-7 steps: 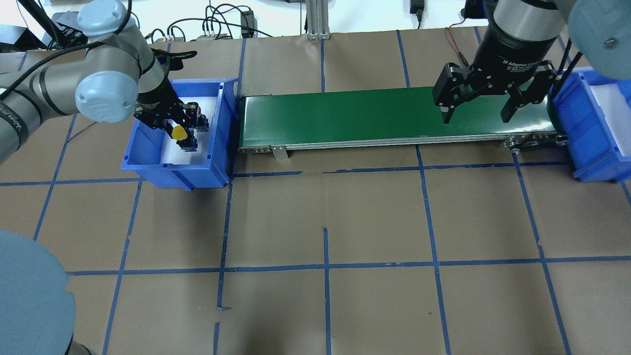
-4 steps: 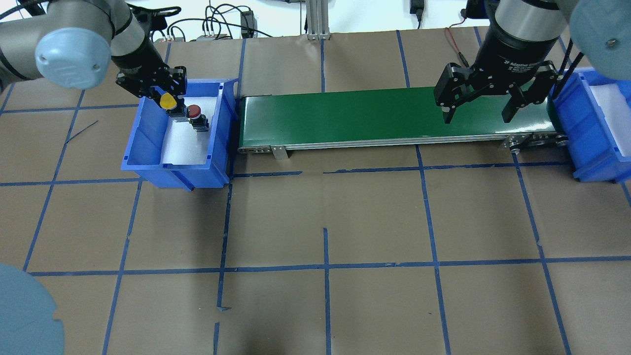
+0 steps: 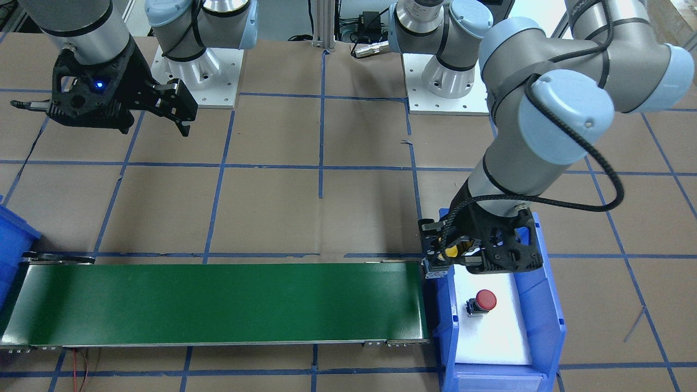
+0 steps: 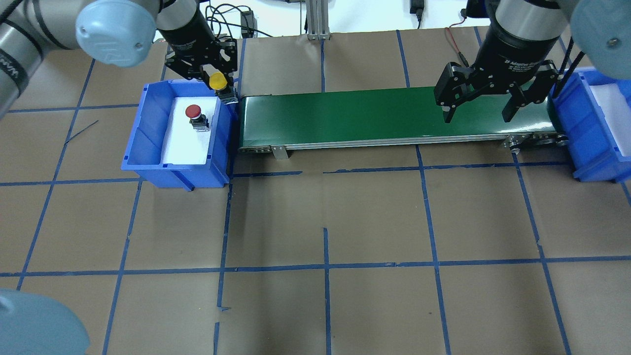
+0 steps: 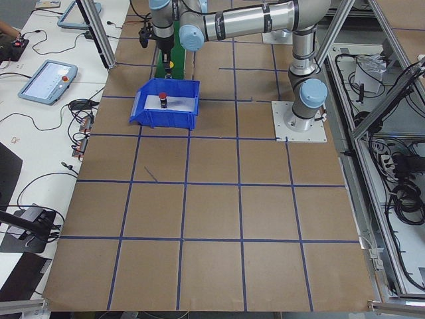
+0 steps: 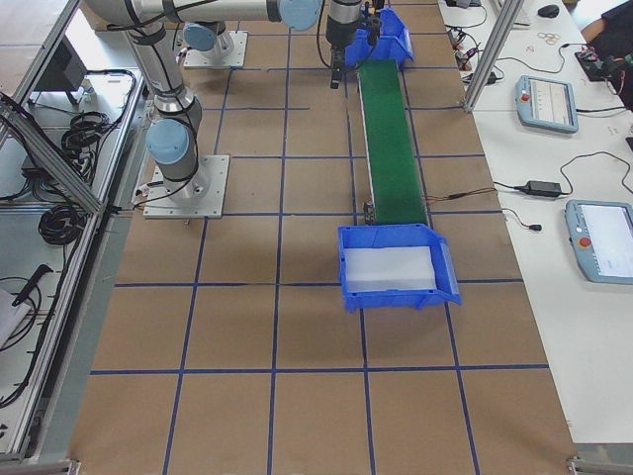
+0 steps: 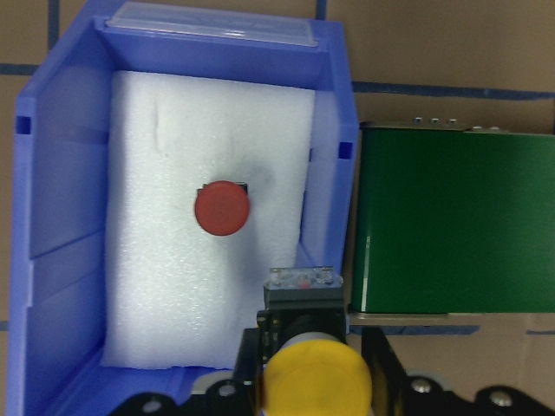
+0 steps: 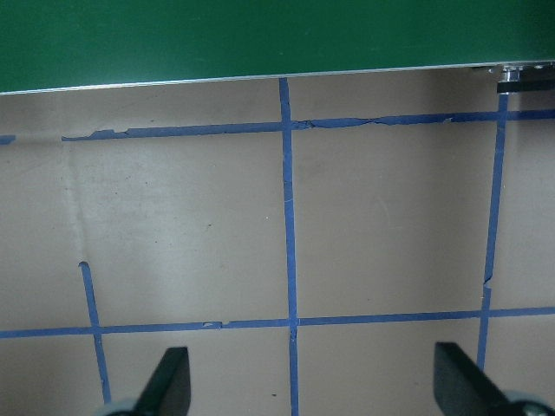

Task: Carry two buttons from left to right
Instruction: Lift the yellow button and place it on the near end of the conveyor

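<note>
While the left end effector (image 3: 452,256) is gripping the yellow button (image 4: 217,80) by its body, with its fingers closed on it, it is hanging over the far corner of the left blue bin (image 4: 148,138), just beside the near end of the green conveyor belt (image 4: 369,116). The red button (image 4: 193,111) is standing cap-up on the white foam pad (image 4: 185,143) inside that bin. The right end effector (image 4: 477,118) is hovering over the bare tabletop beside the belt, its 2 fingers spread wide and holding nothing, near the right blue bin (image 4: 586,148) on the worktop (image 4: 345,222).

Bright, even light; soft shadows
</note>
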